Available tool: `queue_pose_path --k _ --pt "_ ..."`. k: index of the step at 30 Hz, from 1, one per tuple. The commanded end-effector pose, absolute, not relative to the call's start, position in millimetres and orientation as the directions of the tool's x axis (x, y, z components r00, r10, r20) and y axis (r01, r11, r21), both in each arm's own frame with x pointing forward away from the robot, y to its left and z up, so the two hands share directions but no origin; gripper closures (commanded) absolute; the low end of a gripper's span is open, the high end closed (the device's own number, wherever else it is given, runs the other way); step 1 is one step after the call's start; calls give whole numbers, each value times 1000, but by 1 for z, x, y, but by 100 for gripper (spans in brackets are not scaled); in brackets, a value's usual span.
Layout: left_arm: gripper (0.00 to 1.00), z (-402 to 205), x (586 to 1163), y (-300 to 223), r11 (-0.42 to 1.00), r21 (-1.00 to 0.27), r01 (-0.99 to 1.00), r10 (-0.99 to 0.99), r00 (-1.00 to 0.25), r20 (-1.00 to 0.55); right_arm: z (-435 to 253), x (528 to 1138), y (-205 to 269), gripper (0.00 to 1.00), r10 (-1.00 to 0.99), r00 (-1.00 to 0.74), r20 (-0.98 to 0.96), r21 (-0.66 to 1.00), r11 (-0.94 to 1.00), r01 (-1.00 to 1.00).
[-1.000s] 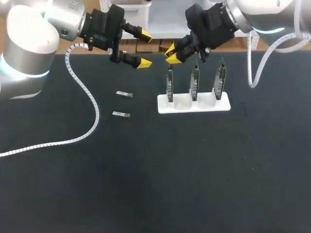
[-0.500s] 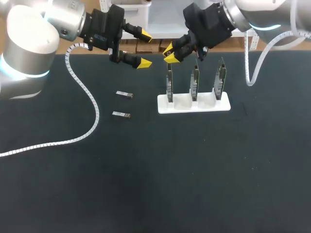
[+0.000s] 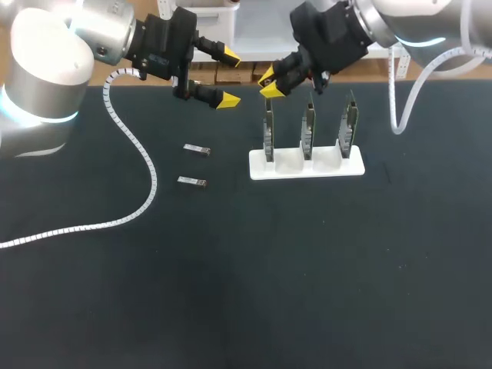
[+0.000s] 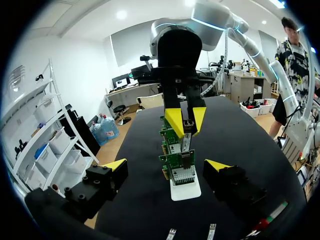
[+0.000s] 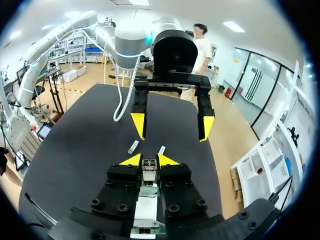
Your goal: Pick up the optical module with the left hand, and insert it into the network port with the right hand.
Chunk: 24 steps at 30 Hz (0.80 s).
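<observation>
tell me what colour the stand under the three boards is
White; the stand shows best in the head view.

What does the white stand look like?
The stand is a long, flat white block, plastic by its look, lying on the black table. Three green boards stand upright in it in a row, spaced apart. The right gripper, shut on a module, hangs above the board at its left end in the head view. Nothing else seems to touch it.
</observation>
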<state>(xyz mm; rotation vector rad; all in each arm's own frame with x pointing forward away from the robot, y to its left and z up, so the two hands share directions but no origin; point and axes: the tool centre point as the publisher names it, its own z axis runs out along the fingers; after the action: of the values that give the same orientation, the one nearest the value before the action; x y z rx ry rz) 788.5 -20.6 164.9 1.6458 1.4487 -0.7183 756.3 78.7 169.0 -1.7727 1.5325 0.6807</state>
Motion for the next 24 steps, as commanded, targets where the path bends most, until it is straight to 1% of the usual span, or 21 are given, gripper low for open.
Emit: queue_pose_path --k 1,14,24 --pt "0 165 790 -21 -16 199 980 522 178 -834 166 750 75 100 -623 161 -765 -164 -53 -985" --pt "0 165 790 -21 -16 199 980 522 178 -834 154 756 75 100 -615 142 -776 -133 -61 -989" --pt "0 165 790 -21 -16 199 980 522 178 -834 165 762 75 100 -623 173 -763 -156 -81 -984"
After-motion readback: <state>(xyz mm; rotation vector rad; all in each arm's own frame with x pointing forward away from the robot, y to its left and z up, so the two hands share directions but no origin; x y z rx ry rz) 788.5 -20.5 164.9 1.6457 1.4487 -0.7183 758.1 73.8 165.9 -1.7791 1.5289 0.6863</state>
